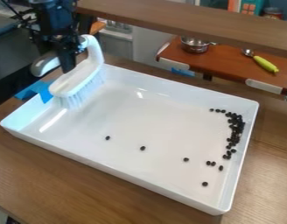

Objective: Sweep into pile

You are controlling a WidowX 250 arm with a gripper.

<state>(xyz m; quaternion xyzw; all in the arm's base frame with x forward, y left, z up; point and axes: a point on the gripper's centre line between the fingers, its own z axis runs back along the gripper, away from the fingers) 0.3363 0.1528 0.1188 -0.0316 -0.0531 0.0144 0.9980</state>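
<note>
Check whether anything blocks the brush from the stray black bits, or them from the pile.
Nothing visible does. Only tray floor lies between the brush and the nearest stray bit; from there toward the pile, just other loose bits lie about.

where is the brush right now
In the camera view, the white brush is at the upper left of the tray, bristles down, at the gripper and beside the blue tape.
</note>
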